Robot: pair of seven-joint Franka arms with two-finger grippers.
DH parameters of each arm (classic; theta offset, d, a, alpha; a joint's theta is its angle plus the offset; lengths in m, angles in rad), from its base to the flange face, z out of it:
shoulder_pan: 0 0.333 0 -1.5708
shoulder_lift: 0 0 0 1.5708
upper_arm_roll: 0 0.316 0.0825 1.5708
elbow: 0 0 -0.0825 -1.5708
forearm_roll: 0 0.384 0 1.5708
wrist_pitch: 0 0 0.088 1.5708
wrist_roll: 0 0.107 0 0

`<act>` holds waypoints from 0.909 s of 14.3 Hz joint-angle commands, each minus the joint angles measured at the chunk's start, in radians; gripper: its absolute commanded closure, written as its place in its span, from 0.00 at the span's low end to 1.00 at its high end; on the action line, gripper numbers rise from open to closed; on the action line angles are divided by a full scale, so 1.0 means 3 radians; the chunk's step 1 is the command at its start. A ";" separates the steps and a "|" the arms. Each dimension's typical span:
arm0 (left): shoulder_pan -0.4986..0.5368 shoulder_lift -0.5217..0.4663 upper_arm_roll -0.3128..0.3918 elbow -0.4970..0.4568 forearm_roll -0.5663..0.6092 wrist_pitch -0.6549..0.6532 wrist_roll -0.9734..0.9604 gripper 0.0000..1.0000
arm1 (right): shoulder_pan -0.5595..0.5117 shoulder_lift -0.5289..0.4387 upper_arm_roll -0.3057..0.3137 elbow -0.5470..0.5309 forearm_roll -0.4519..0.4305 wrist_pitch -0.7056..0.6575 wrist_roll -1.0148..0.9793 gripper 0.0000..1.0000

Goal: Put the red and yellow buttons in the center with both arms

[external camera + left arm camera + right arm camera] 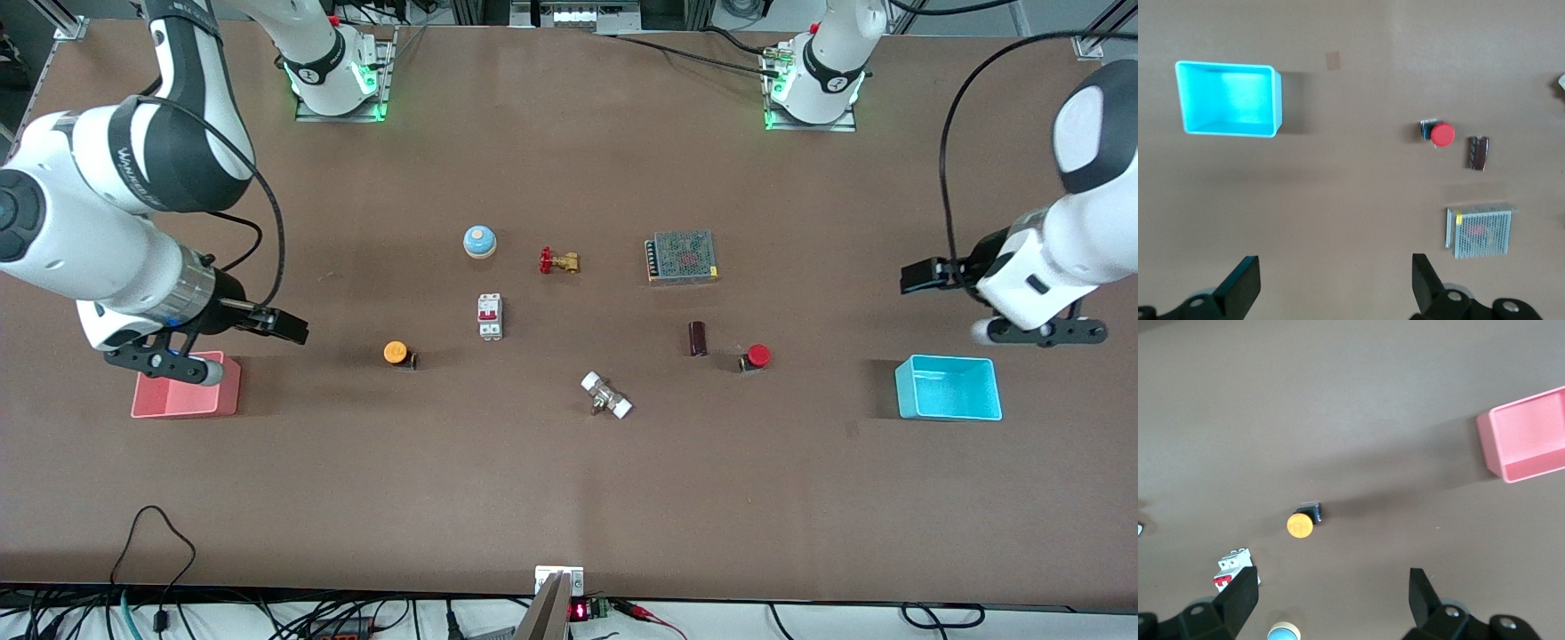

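The yellow button point(396, 353) stands on the brown tabletop toward the right arm's end; it also shows in the right wrist view point(1299, 525). The red button point(757, 356) stands toward the left arm's end and shows in the left wrist view point(1443, 134). The table's center point(587, 333) between them holds other things. My right gripper point(169, 363) hangs open and empty over the pink bin's edge; its view point(1331, 580) shows the jaws wide apart. My left gripper point(1040, 333) hangs open and empty above the table by the cyan bin, jaws wide apart in its view point(1335, 267).
A pink bin point(182, 397) and a cyan bin point(948, 388) stand at the two ends. Between the buttons lie a blue bell point(479, 241), a brass valve point(558, 261), a white breaker point(490, 316), a mesh-topped box point(682, 256), a dark cylinder point(698, 338) and a white-ended fitting point(606, 396).
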 commanded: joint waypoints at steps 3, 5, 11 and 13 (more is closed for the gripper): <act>0.0062 -0.0265 0.0121 0.0046 -0.0081 -0.0286 0.0168 0.00 | -0.1132 -0.0414 0.0700 -0.0003 -0.0458 -0.0437 -0.0779 0.00; 0.0046 -0.0312 0.0153 0.0051 -0.0081 -0.0307 0.0168 0.00 | -0.1303 -0.0578 0.0814 -0.0009 -0.0628 -0.0599 -0.0960 0.00; -0.0225 -0.0475 0.0552 0.0046 -0.0168 -0.0394 0.0168 0.00 | -0.1319 -0.0865 0.0804 -0.0162 -0.0654 -0.0784 -0.0971 0.00; -0.0225 -0.0511 0.0552 0.0046 -0.0168 -0.0414 0.0153 0.00 | -0.1319 -0.0911 0.0804 -0.0223 -0.0654 -0.0785 -0.0986 0.00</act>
